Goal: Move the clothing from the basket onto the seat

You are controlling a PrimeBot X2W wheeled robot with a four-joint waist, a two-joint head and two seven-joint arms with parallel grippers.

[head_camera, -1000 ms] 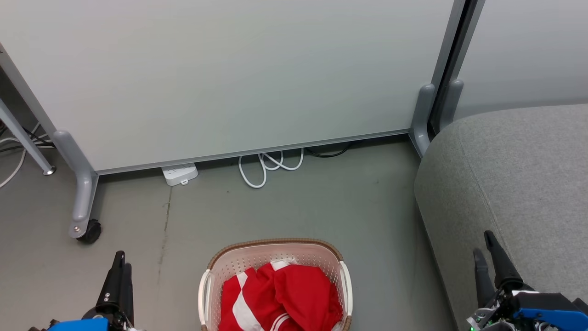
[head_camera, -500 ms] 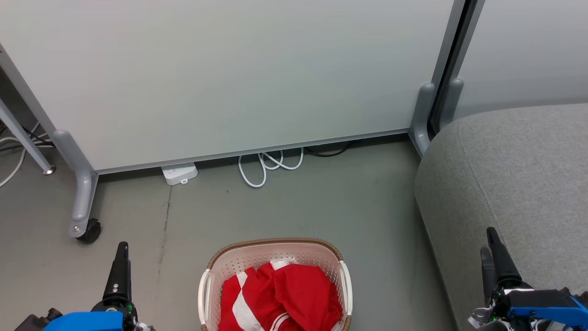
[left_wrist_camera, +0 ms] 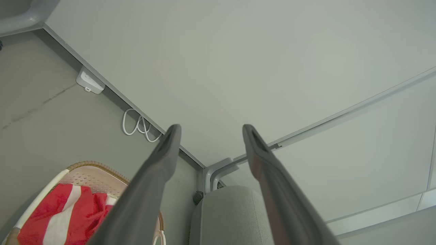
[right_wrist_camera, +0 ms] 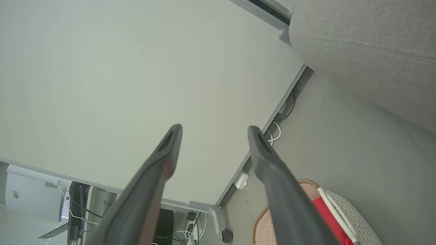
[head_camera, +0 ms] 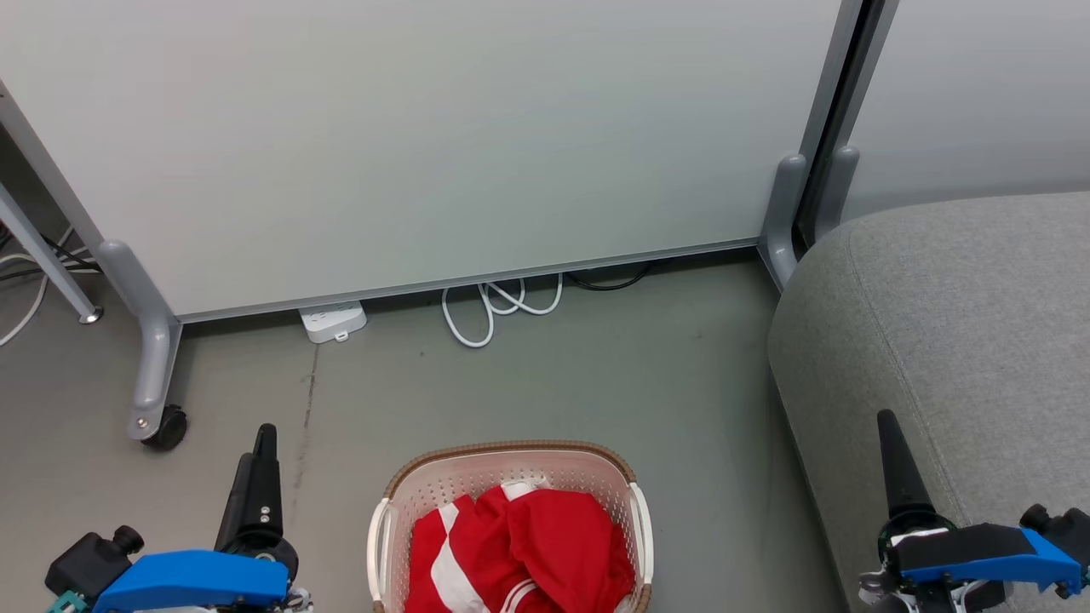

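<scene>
Not yet begun: clothing [head_camera: 519,549] heaped in basket [head_camera: 511,449], none on seat [head_camera: 962,323] right of basket; left gripper [left_wrist_camera: 209,129], right gripper [right_wrist_camera: 213,131] flanking basket, fingers apart, empty.

The basket [head_camera: 511,446] and the clothing [head_camera: 553,545] run off the head view's bottom edge; the seat [head_camera: 979,340] runs off its right and bottom edges.

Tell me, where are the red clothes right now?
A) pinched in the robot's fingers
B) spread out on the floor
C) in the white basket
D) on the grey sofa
C: the red clothes lie bunched up inside the basket.
</scene>
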